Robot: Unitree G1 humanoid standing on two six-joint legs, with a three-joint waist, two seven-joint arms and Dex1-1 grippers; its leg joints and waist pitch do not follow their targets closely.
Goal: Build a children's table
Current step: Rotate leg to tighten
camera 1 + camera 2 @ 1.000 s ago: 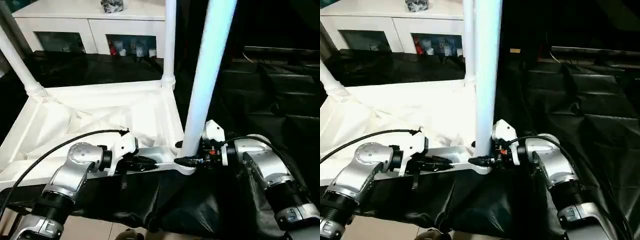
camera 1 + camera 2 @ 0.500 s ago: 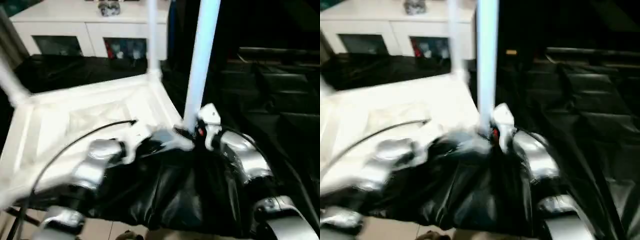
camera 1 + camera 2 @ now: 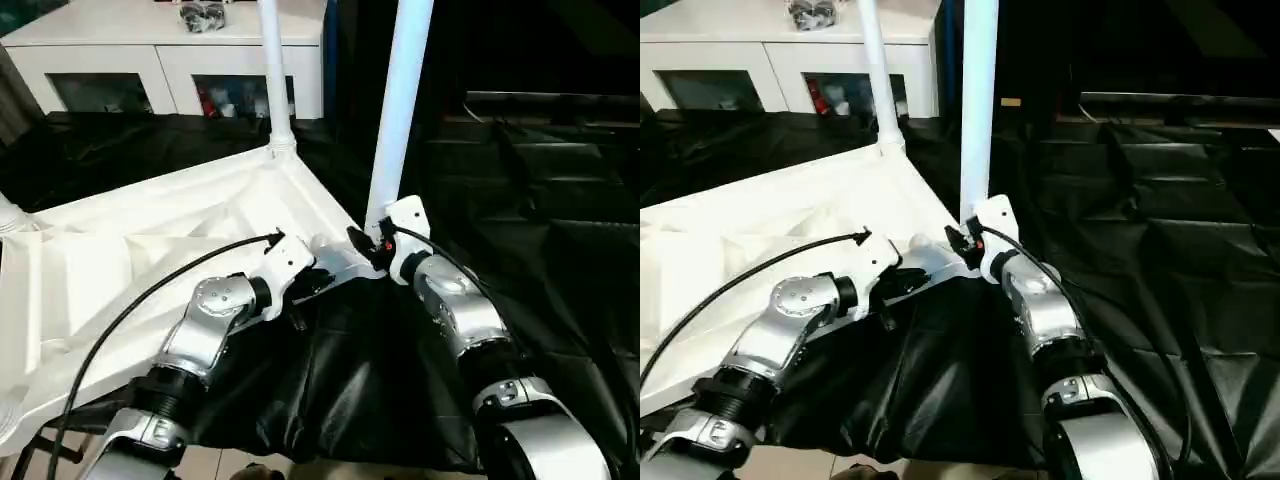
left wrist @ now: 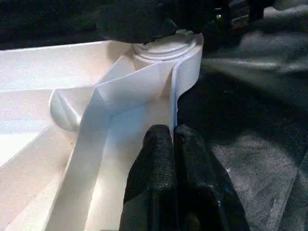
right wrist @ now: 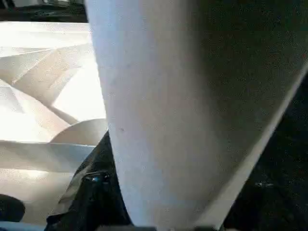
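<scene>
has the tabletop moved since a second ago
Yes. The tabletop has swung round: its far leg, which stood at the right edge of the cabinet, now crosses the cabinet's right door, further left. The camera shifted too.

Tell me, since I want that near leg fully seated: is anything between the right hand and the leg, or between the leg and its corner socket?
Nothing visible. The right hand is at the leg near its base, and the leg stands in the tabletop's corner socket.
</scene>
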